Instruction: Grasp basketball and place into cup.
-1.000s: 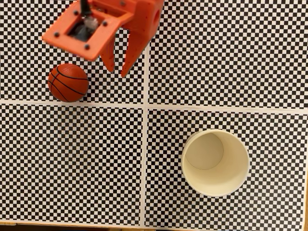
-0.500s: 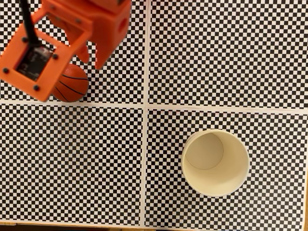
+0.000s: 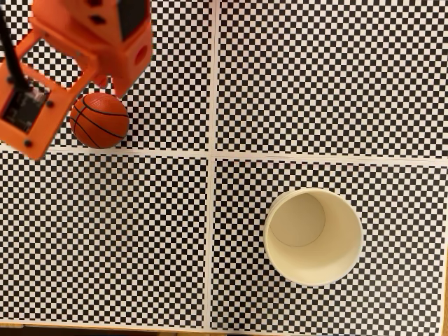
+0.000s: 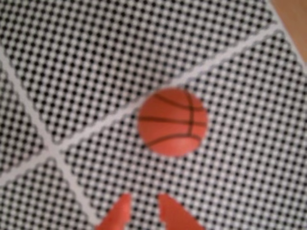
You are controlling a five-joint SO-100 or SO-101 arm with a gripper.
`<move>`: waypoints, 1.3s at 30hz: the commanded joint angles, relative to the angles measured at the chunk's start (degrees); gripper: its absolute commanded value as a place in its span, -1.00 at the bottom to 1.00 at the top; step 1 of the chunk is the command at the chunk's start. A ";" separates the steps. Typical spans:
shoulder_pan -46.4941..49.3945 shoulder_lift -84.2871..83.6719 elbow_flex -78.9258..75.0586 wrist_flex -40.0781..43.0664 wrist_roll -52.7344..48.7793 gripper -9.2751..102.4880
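The basketball [image 3: 99, 120], small and orange with black seams, rests on the checkered mat at the upper left of the fixed view, uncovered. My orange gripper [image 3: 115, 87] hangs just beyond its top edge, with the arm body reaching left over the mat. In the wrist view the basketball [image 4: 172, 121] lies ahead of my gripper [image 4: 143, 205], whose fingertips [image 4: 121, 206] stand a narrow gap apart with nothing between them. The cream-white cup [image 3: 313, 238] stands upright and empty at the lower right, far from the ball.
The black-and-white checkered mat [image 3: 315, 84] is split by white seams [image 3: 212, 210] into four panels. A wooden table edge [image 4: 292, 19] shows at the wrist view's top right and along the fixed view's bottom.
The arm has swung left across the top of the fixed view, from right of the ball to over and beside it. Ball and cup have not moved.
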 commanded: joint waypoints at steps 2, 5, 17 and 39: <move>1.23 -5.45 -9.05 -0.70 0.62 -0.84; 1.67 -8.61 -11.51 -0.70 -0.18 -0.84; 1.41 -12.74 -11.16 -1.05 -1.76 -0.13; -2.90 -19.25 -6.68 -13.71 5.01 0.19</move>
